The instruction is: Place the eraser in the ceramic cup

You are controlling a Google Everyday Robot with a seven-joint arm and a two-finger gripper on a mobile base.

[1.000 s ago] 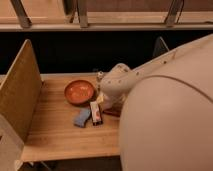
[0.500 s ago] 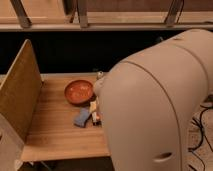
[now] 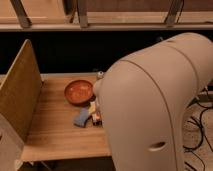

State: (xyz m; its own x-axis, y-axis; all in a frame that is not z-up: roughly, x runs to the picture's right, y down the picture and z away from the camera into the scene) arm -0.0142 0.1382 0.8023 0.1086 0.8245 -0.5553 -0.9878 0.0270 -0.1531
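My pale arm shell [image 3: 155,105] fills the right half of the camera view. The gripper is mostly hidden behind it, somewhere just right of the bowl and above the small items. A blue-grey flat block [image 3: 81,118], possibly the eraser, lies on the wooden table [image 3: 55,135] in front of the bowl. Beside it, against the arm's edge, are my gripper's yellowish fingertip [image 3: 92,106] and a small red and dark item [image 3: 96,119]. The ceramic cup is out of view, probably behind the arm.
A wide orange-brown bowl [image 3: 78,91] sits mid-table. A small clear bottle with a pale cap [image 3: 100,75] stands behind it at the arm's edge. A tall wooden panel [image 3: 19,95] walls the table's left side. Cables [image 3: 197,127] lie on the floor at right.
My arm has swung closer to the camera and covers about as much of the view as before, hiding the table's right side and most of the gripper. The bowl and small items have not moved.
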